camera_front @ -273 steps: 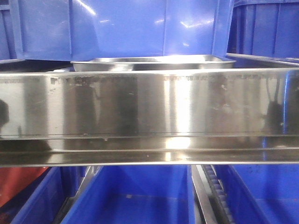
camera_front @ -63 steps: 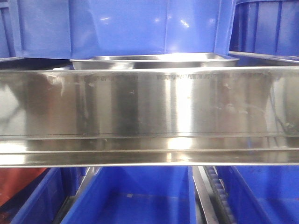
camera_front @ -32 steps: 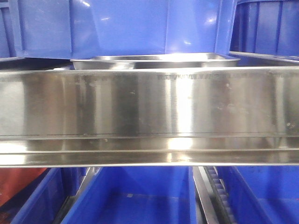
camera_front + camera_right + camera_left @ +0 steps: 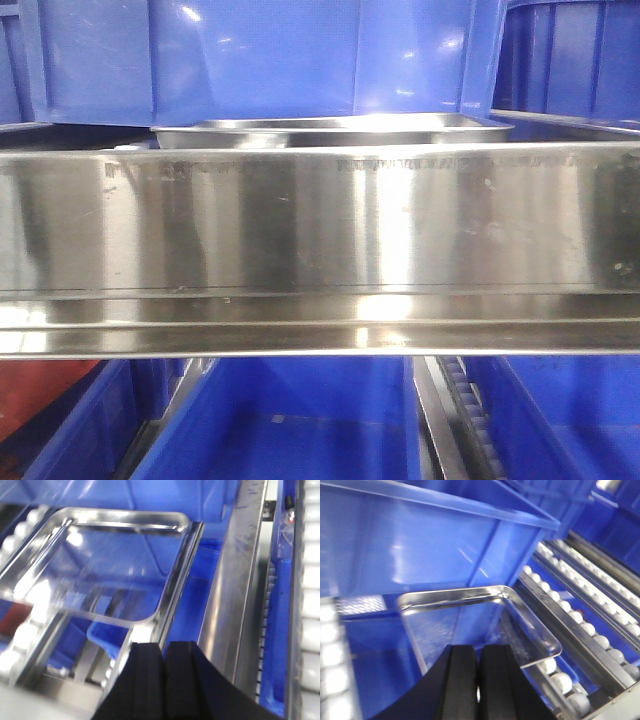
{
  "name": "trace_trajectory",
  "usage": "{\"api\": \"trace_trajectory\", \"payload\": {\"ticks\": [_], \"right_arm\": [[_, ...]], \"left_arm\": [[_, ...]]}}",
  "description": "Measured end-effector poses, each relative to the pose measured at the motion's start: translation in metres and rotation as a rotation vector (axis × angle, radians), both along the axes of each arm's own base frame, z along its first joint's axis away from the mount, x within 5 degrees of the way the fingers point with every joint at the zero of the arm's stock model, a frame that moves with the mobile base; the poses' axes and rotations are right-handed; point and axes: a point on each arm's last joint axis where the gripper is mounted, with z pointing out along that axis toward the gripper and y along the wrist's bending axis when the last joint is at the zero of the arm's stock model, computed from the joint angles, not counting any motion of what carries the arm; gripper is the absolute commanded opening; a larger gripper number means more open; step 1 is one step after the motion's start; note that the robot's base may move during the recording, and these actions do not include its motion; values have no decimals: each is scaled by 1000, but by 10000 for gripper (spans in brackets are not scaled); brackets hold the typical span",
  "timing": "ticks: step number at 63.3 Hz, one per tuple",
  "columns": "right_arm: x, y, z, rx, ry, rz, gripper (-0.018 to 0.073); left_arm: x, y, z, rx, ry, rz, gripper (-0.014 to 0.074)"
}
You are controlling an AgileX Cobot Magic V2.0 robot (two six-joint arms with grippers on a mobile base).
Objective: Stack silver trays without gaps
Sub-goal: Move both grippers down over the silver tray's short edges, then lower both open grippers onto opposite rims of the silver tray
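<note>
A silver tray lies flat behind the shelf rail, and only its rim shows in the front view. In the left wrist view a silver tray sits just ahead of my left gripper. Its black fingers are pressed together and cover the tray's near edge. In the right wrist view a silver tray mirrors the blue around it. My right gripper is shut, just below that tray's near right corner. I see nothing between either pair of fingers. Both wrist views are blurred.
A long brushed-steel shelf rail crosses the front view, with blue bins above and below. Another silver rim shows at the right. White roller tracks run right of the left tray. A steel rail and rollers flank the right tray.
The tray behind the rail stays where it was over the last second. Only the reflections on the rail shift; the dark shapes mirrored at its ends 4.3 s ago are gone.
</note>
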Motion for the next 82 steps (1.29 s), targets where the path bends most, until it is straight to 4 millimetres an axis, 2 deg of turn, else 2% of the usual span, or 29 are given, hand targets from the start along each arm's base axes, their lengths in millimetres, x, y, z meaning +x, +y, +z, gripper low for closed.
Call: {"api": "trace_trajectory", "payload": {"ticks": [10, 23, 38, 47, 68, 82], "right_arm": [[14, 6, -2, 36, -19, -21, -64], [33, 24, -4, -18, -28, -8, -64], [64, 51, -7, -146, 29, 15, -64], [81, 57, -13, -184, 101, 11, -64], [83, 58, -15, -207, 161, 13, -64], [83, 58, -15, -208, 163, 14, -64]], "left_arm": [[26, -27, -8, 61, 33, -20, -11], [44, -58, -19, 108, 95, -24, -11], [61, -57, -30, 89, 145, 44, -11], [68, -55, -37, 101, 166, 64, 45], [68, -55, -41, 119, 196, 55, 223], [69, -55, -41, 135, 185, 57, 236]]}}
